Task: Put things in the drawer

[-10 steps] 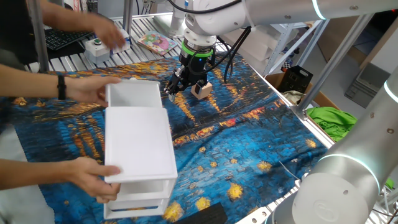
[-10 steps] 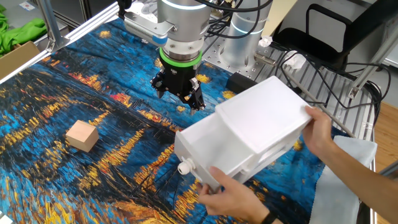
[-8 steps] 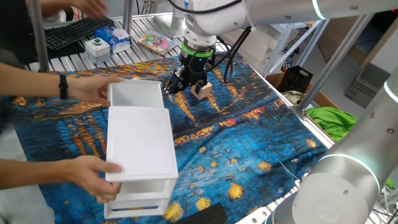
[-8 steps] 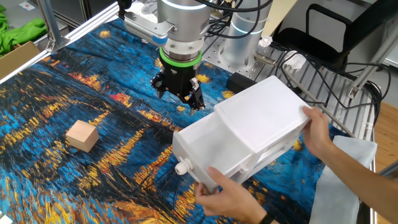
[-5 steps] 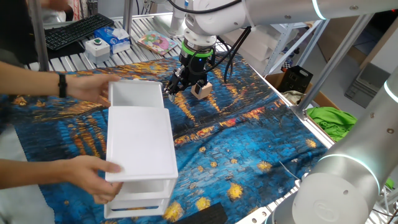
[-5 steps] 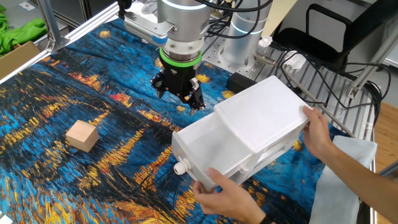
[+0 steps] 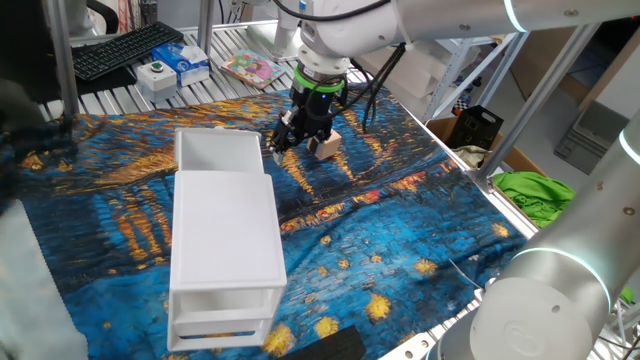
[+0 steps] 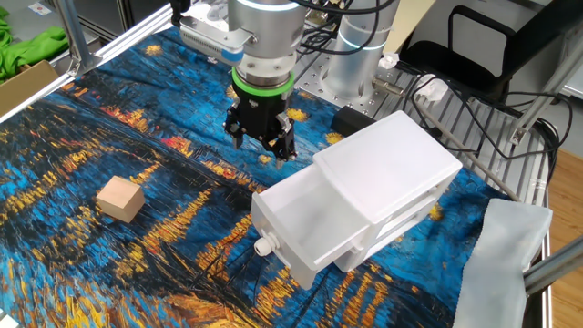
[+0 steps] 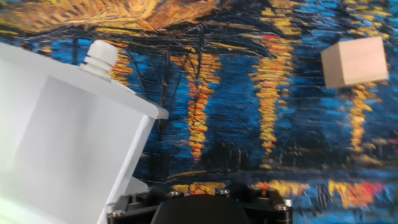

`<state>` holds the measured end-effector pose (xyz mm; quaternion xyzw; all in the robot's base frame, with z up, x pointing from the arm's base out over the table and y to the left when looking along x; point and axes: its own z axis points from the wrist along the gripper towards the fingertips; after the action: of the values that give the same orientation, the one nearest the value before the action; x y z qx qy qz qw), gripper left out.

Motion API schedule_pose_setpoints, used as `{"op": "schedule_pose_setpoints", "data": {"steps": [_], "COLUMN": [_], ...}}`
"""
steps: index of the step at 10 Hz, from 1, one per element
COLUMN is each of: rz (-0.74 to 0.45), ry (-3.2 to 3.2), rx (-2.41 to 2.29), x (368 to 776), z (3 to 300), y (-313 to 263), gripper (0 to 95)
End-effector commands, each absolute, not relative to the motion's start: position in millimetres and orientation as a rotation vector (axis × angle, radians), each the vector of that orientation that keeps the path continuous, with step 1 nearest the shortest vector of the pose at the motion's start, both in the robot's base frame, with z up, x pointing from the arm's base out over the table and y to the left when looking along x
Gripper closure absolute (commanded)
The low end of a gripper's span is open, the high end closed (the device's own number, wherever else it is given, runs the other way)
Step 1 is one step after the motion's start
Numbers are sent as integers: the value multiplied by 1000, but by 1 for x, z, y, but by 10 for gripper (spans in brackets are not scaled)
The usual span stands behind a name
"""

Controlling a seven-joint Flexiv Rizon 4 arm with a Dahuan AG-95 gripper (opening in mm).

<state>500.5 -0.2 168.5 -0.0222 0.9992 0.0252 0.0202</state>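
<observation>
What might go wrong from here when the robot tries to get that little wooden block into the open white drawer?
The wooden cube lies apart from the gripper, so a reach could nudge it across the cloth instead of gripping it. The cabinet stands close beside the gripper, with its top drawer pulled out. A swing back might bump that drawer's rim or push the light cabinet.

On the patterned cloth [image 8: 82,137] the cabinet [image 8: 387,178] stands with its top drawer [image 8: 305,223] pulled out, the gripper [image 8: 261,143] just behind that drawer, the wooden cube [image 8: 119,199] well left of it.
</observation>
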Motion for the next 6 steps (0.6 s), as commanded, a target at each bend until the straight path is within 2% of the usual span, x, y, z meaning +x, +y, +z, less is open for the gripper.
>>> {"op": "schedule_pose_setpoints", "data": {"steps": [1,6], "rz": [224,192], "ry": [3020,3035], "rx": [-205,-212], "x": [501,501], "z": [168,167], "y": [1,1], "gripper": [950,950]}}
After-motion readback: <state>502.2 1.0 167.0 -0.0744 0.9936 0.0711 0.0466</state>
